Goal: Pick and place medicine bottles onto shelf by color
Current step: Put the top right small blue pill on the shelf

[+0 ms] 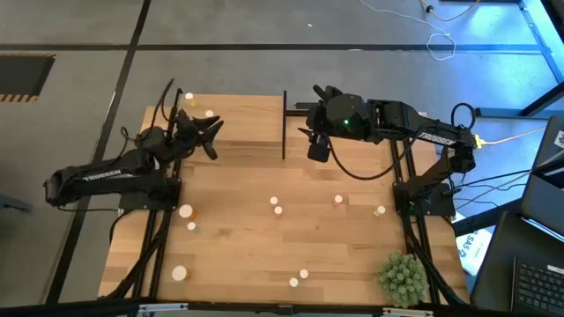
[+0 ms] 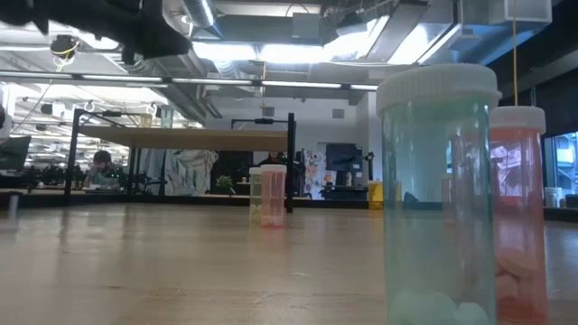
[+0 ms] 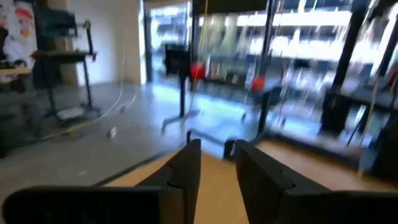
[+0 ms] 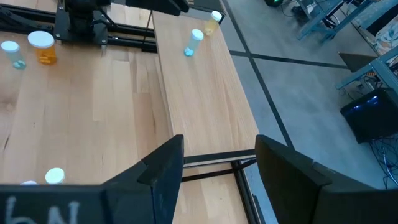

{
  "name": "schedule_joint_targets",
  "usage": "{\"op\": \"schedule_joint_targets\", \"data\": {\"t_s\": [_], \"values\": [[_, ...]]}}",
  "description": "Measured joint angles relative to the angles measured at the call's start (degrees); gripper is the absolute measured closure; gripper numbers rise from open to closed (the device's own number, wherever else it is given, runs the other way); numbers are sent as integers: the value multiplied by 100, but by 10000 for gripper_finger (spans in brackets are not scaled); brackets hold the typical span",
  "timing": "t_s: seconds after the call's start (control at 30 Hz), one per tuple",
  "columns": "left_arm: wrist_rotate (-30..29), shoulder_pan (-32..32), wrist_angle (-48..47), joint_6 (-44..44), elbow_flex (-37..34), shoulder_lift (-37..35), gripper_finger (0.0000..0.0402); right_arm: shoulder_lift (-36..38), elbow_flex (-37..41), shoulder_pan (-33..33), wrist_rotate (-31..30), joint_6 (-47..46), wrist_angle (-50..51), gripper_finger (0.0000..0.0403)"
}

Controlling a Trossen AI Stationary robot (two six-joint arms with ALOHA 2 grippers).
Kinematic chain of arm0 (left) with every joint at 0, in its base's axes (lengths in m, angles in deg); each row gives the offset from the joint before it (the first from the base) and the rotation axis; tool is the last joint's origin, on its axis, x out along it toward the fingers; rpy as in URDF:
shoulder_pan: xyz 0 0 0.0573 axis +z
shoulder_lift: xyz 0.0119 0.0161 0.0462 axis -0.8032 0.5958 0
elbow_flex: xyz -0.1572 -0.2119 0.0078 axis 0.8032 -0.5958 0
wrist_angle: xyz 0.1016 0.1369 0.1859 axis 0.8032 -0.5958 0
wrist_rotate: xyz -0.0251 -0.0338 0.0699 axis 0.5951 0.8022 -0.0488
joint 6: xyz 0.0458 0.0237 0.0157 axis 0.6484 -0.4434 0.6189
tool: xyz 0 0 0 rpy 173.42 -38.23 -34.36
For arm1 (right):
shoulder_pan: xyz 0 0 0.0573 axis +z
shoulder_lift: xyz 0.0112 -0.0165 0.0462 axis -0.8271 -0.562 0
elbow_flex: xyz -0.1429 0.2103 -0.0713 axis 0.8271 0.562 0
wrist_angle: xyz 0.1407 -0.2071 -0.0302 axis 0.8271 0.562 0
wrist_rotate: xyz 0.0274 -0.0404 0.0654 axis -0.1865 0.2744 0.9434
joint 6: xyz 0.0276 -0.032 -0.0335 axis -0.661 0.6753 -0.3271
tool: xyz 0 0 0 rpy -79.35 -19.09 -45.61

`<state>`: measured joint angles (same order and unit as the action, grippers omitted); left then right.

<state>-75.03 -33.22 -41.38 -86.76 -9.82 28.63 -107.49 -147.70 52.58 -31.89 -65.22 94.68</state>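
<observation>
White lettering runs along the left arm (image 1: 104,175) and the right arm (image 1: 434,136), too small to read. No labels legible on the bottles.

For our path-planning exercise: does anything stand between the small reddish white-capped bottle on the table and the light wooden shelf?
Nothing on the tabletop does: bare wood lies between the small reddish white-capped bottle and the light wooden shelf. A thin black bar lines that shelf edge, where the open right gripper hovers.

Left wrist view blurred throughout, pale green bottle (image 2: 437,194) cut off at low view's bottom edge
</observation>
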Motion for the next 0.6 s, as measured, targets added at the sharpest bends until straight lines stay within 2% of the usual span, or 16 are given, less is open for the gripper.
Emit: {"op": "schedule_joint_targets", "data": {"t_s": [0.17,0.27,0.33,0.43,0.6], "values": [[-308,-239,-2359,-76,1216,189,364,0,0,2,2,0,0,202],[-431,-317,-3882,-524,1829,289,394,0,0,2,0,0,0,202],[-473,-346,-4692,-915,2114,350,397,0,0,1,0,-2,0,202],[-476,-346,-5368,-1215,2270,391,399,-1,0,2,0,-6,-3,202],[-474,-343,-5768,-1366,2261,440,401,0,0,2,2,-20,-92,202]]}}
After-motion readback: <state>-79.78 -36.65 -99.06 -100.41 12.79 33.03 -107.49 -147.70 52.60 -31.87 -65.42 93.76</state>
